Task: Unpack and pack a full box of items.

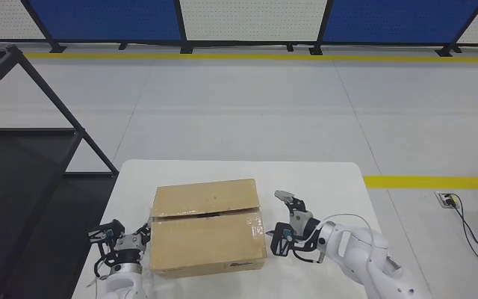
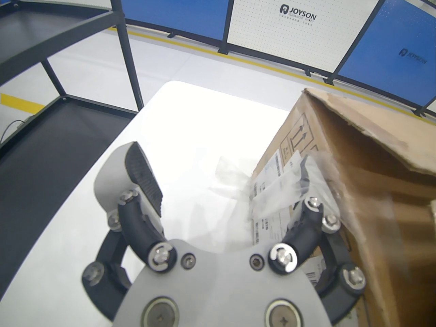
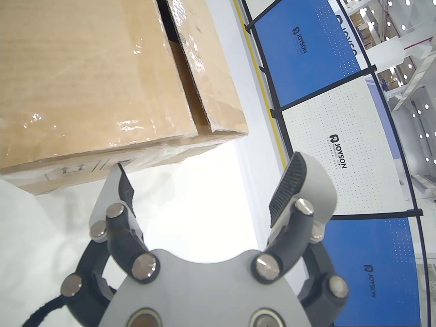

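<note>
Since the cardboard box (image 1: 208, 235) sits with its top flaps not fully shut, nearer the worktop's (image 1: 314, 179) left edge than its right, a one-sided shove could likely slide it off. The loose clear tape (image 2: 272, 185) on its side could snag the left gripper (image 2: 221, 166), which rests against it. Counted: one worktop, one box, two grippers (the left one and the right gripper (image 3: 208, 171), both with jaws spread and empty) and one tape strip.
</note>
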Controlling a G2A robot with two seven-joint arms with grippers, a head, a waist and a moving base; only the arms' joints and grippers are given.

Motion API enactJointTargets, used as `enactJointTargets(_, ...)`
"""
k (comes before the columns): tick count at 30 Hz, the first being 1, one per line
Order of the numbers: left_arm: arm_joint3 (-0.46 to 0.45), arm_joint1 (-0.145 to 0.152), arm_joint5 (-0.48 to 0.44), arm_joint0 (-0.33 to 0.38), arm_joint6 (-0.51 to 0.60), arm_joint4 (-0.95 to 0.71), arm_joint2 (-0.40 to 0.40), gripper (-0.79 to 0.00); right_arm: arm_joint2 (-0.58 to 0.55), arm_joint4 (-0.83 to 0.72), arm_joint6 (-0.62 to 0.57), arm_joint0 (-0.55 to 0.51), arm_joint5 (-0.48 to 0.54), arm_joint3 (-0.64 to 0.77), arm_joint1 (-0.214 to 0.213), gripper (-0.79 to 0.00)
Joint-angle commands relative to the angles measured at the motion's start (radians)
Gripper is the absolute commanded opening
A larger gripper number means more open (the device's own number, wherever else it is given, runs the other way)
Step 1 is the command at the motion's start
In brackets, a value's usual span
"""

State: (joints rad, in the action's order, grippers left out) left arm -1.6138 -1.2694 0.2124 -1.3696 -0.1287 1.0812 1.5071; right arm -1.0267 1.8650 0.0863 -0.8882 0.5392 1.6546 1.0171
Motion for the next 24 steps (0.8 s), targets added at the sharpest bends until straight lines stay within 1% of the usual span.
enactJointTargets(1,-0.007,-0.001,-0.002,-0.004,-0.001,0.007,-0.003,0.0,-0.003,0.001,-0.001,0.0,0.002,0.002,0.0,0.0)
enactJointTargets(6,-0.036,-0.004,-0.007,-0.024,-0.009,0.021,-0.011,0.0,-0.015,0.0,0.002,-0.001,0.009,0.002,0.001,0.0)
enactJointTargets(10,-0.051,-0.007,-0.01,-0.026,-0.006,0.031,-0.022,0.0,-0.021,0.005,-0.002,-0.001,0.014,0.005,0.002,0.0)
enactJointTargets(17,-0.065,-0.011,-0.031,0.014,0.034,0.083,-0.062,0.0,-0.042,0.01,-0.012,-0.007,0.016,0.013,0.002,0.0)
enactJointTargets(24,-0.051,-0.016,-0.05,0.062,0.081,0.142,-0.112,0.0,-0.074,0.008,-0.016,-0.029,0.01,0.028,-0.001,0.0)
